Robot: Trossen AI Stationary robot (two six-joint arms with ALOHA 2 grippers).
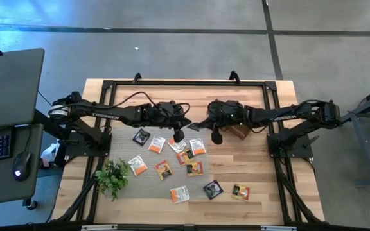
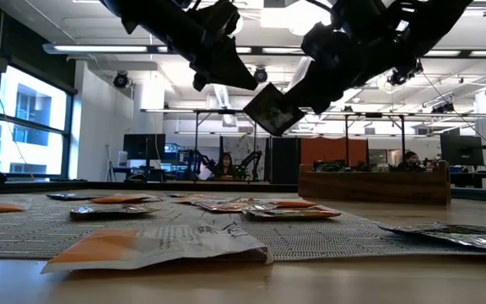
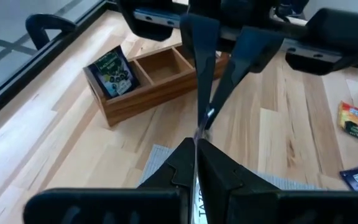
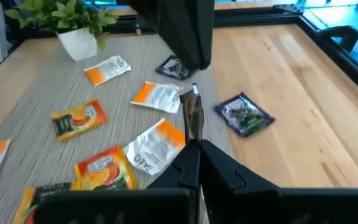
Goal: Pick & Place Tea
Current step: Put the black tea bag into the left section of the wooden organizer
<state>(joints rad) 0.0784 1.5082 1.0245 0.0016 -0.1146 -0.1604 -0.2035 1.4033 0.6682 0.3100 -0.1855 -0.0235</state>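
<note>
A black tea sachet hangs in the air over the middle of the table, between my two grippers. My left gripper comes at it from the table's left and is shut on it. My right gripper comes from the right and is also shut on it. Several orange-and-white and black tea sachets lie flat on the grey woven mat and on the bare wood. One more black sachet stands in the end compartment of a wooden box. My left gripper pinches the black sachet's left edge between its two fingers, slanting down from the table's left. The sachet shows edge-on and is lifted clear of the table. My right gripper pinches the same sachet's opposite, right edge between its two fingers, slanting down from the table's right. The sachet hangs tilted between the two grippers, well above the mat.
The wooden box stands just right of the grippers on the bare wood. A small potted plant stands at the mat's near left corner. A black frame borders the table's far edge.
</note>
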